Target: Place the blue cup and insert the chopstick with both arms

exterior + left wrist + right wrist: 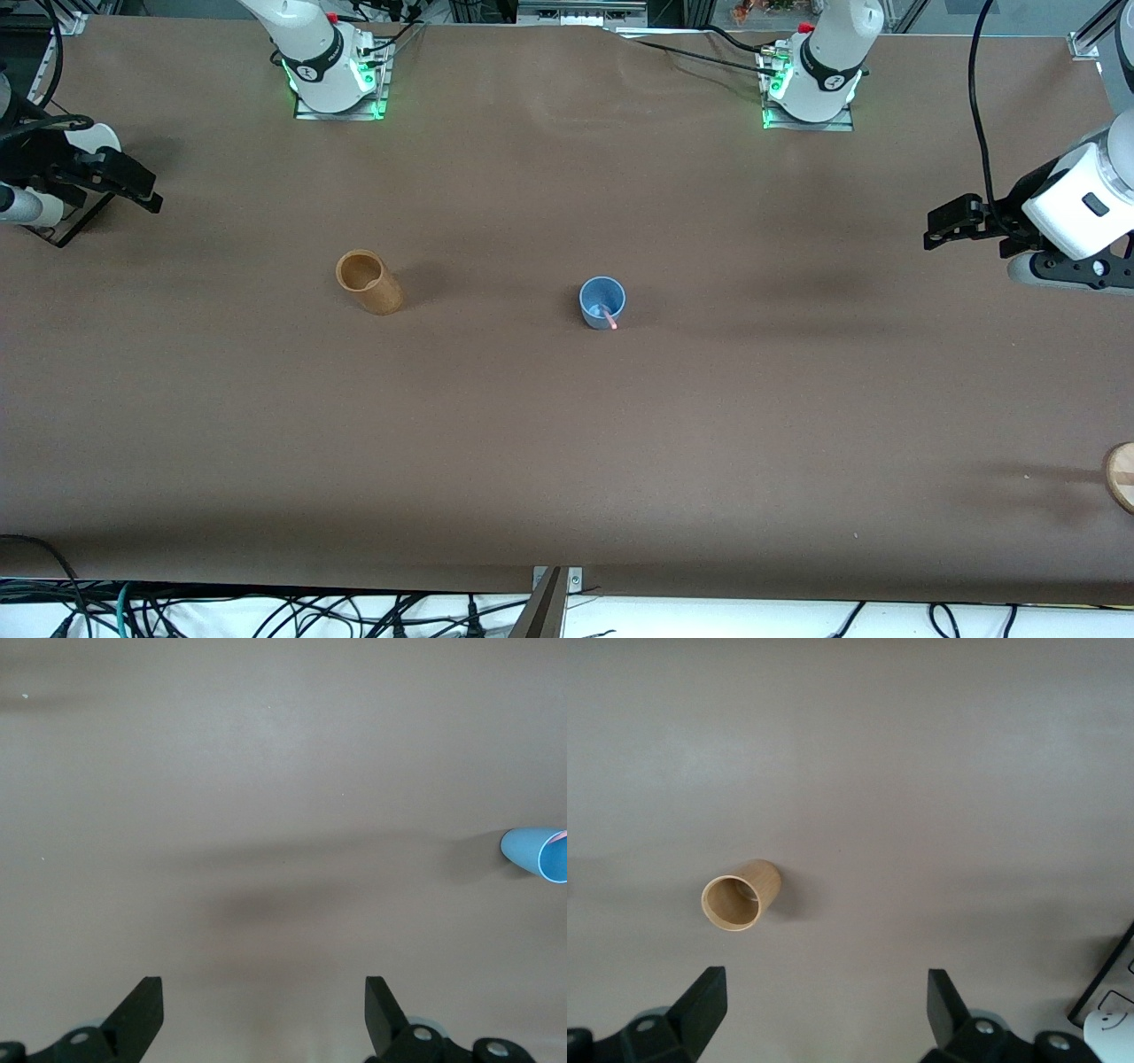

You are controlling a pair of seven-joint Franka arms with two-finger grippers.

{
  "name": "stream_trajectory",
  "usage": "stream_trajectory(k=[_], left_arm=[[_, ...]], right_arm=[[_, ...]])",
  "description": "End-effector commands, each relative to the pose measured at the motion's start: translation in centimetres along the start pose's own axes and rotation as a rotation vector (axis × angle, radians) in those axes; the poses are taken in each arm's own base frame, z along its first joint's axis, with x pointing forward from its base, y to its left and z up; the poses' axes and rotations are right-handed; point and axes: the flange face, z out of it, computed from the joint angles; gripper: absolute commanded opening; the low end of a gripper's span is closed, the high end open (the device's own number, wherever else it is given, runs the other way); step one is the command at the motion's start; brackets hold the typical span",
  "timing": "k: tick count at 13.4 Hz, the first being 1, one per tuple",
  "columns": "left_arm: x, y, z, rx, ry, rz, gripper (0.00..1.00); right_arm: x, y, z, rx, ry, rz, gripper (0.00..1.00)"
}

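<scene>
The blue cup (602, 302) stands upright in the middle of the table, with the pinkish chopstick (608, 315) leaning inside it, its tip over the rim. The cup also shows at the edge of the left wrist view (537, 853). My left gripper (939, 226) is open and empty, up over the table's edge at the left arm's end; its black fingers (142, 1014) are spread wide. My right gripper (133, 188) is open and empty, up over the right arm's end of the table; its fingers (704, 1005) are spread wide too.
A tan-brown cylindrical holder (369, 282) stands toward the right arm's end from the cup, empty; it shows in the right wrist view (740, 896). A round wooden piece (1122, 476) lies at the table's edge at the left arm's end, nearer the front camera.
</scene>
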Motion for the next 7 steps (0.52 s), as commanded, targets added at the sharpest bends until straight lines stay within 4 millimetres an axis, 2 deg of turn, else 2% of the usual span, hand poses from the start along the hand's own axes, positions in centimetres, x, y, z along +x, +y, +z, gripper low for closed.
stream_trajectory(k=[1, 7], left_arm=[[-0.20, 0.04, -0.22, 0.003, -0.003, 0.020, 1.00], [-0.20, 0.04, -0.22, 0.003, -0.003, 0.020, 1.00]], right_arm=[[-0.65, -0.15, 0.32, 0.023, 0.020, -0.002, 1.00], [-0.20, -0.35, 0.85, 0.026, 0.004, -0.028, 1.00]])
